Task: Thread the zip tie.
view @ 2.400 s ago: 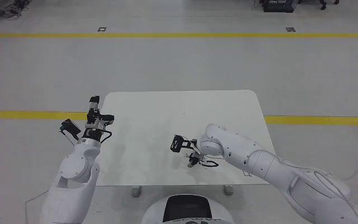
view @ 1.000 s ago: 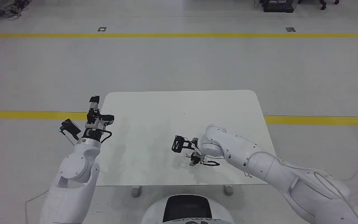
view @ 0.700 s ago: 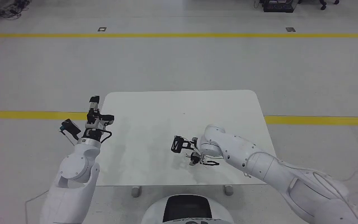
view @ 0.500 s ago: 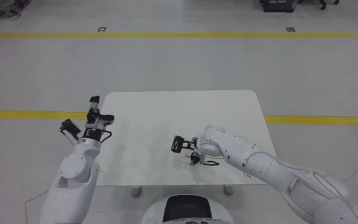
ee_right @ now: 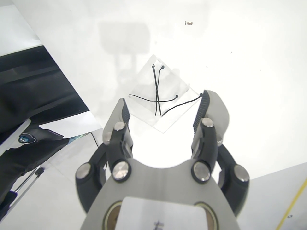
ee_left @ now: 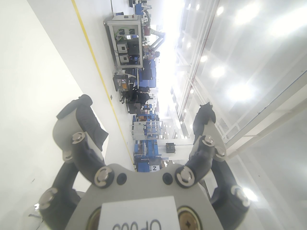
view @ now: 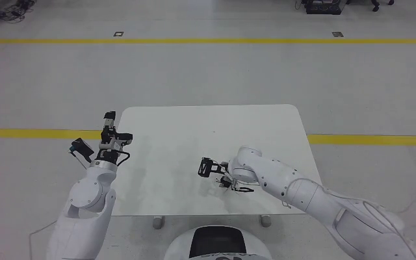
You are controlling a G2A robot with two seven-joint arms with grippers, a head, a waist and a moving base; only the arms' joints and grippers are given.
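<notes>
right hand [ee_right: 163, 100] is released, fingers spread wide, grasping nothing. just past its fingertips, in line with the gap between them, four black zip ties [ee_right: 157, 96] lie crossed on a clear sheet [ee_right: 174, 82] that lies flat on the white table [ee_right: 215, 48]. one tie [ee_right: 182, 103] runs off the sheet's edge, its head close by the tip of one finger [ee_right: 203, 104]; whether they touch i cannot tell. left hand [ee_left: 144, 104] is well apart from the ties, by the table's edge, also released, with nothing between its fingers.
</notes>
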